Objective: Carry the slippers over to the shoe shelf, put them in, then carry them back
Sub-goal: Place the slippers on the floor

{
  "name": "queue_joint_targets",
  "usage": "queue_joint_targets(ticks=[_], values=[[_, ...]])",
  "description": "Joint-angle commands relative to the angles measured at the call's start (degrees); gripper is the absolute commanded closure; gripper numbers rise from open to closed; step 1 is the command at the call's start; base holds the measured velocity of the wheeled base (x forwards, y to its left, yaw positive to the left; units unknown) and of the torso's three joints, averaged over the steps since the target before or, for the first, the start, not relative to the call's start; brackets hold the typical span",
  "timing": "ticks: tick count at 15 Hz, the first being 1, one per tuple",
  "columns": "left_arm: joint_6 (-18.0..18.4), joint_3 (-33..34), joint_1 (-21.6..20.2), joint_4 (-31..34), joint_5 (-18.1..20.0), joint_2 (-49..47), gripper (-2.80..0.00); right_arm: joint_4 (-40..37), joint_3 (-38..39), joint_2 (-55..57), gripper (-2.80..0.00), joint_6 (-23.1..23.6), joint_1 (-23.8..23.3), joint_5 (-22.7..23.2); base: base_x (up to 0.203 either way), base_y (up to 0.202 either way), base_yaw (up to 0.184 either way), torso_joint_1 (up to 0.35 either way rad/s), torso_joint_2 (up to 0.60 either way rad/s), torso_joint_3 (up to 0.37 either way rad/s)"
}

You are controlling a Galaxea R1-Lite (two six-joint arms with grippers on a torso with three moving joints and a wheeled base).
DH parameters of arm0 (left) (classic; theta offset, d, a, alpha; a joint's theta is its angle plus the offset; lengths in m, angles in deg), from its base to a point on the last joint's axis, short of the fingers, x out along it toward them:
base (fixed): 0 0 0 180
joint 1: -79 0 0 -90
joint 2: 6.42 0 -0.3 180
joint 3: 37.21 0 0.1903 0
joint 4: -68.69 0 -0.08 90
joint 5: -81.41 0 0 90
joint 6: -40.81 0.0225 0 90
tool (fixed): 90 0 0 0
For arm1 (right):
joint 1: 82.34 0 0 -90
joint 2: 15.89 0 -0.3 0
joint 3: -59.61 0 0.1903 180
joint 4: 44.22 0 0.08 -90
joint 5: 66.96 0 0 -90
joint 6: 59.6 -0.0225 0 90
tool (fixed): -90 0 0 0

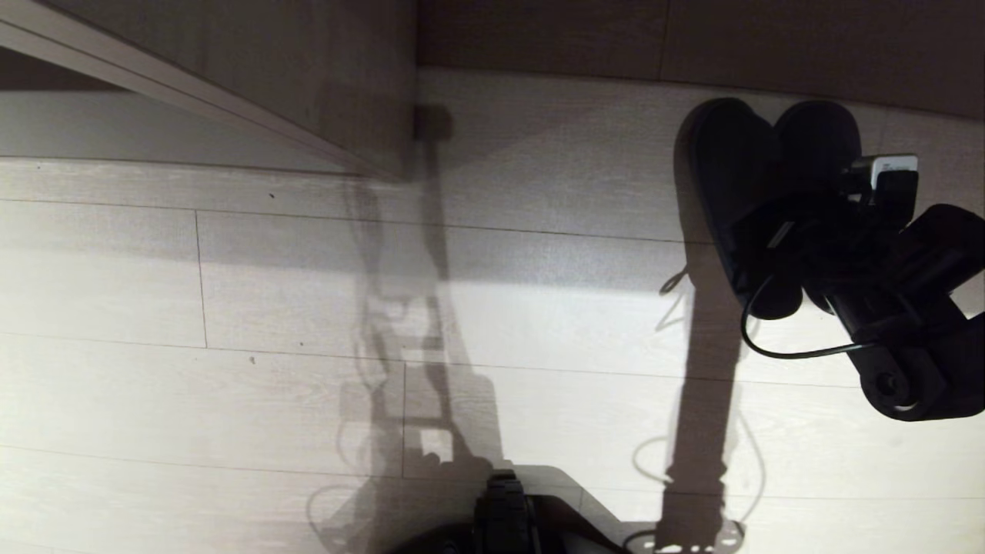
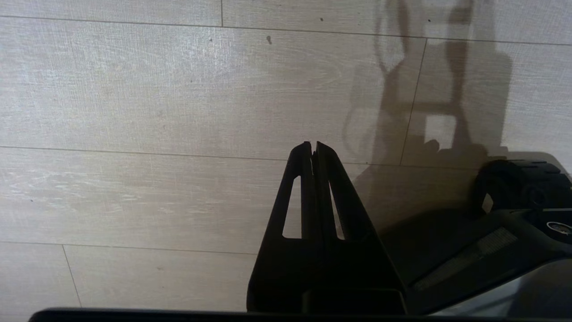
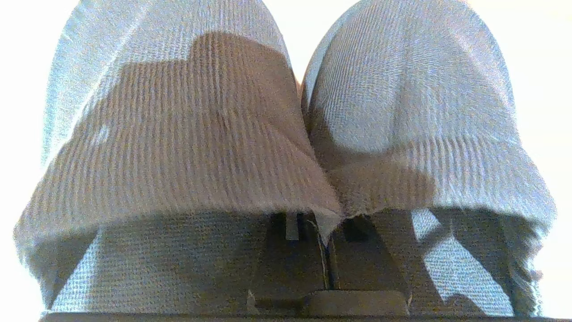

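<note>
- Dark blue-grey ribbed fabric fills the right wrist view: the slippers (image 3: 286, 134), both toes side by side, inner edges touching.
- Right gripper (image 3: 328, 250) clenched on the slippers; the inner edges of both collars look pinched together between its closed jaws.
- Head view: the pair (image 1: 758, 192) hangs off the right arm at about 2 o'clock, toes pointing toward 12, over the pale plank floor (image 1: 231, 308). Cannot tell whether the soles touch the floor.
- Shoe shelf: a grey-beige laminate panel (image 1: 308, 77) at 11 o'clock, a darker band along 12; which part is the open bay I cannot tell.
- Left gripper (image 2: 313, 147) squeezed closed on nothing, parked low over the floor beside the robot base (image 2: 514, 214).
- Judged step: carrying, pair not yet set down.
- Risks: the grip takes only thin soft fabric at the inner edges, so one slipper could slide out if the arm swings. The toes lead, so they could catch the shelf edge and twist the pair. A loose cable (image 1: 769, 346) loops under the wrist and might snag.
</note>
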Motion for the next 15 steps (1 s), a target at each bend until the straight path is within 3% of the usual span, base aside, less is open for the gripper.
queue_joint_targets(ticks=[1, 2, 3, 9, 15], values=[[0.0, 0.0, -0.01, 0.0, -0.01, 0.02, 0.0, 0.43, -1.87, 3.18, 0.0, -0.4, 0.0, 0.0, 0.0, 0.0, 0.0, 0.0, 0.0, 0.0], [0.0, 0.0, -0.01, 0.0, -0.01, 0.02, 0.0, 0.43, -2.62, 3.96, -1.0, -0.55, 0.0, 0.04, 0.0, 0.0, 0.0, 0.0, 0.0, 0.0], [0.0, 0.0, -0.01, 0.0, -0.01, 0.02, 0.0, 0.43, -2.7, 4.47, -2.8, -0.74, 0.0, 0.12, 0.0, 0.0, 0.0, 0.0, 0.0, 0.0], [0.0, 0.0, -0.01, 0.0, -0.01, 0.11, 0.0, 0.42, -1.49, 4.28, -2.8, -0.33, 0.08, 0.79, 0.0, 0.0, 0.0, 0.0, 0.0, 0.0], [0.0, 0.0, -0.01, 0.0, -0.01, 0.02, 0.0, 0.26, 4.65, 1.52, -2.8, 1.45, 0.0, 1.72, 0.0, 0.0, 0.0, 0.0, 0.0, 0.0]])
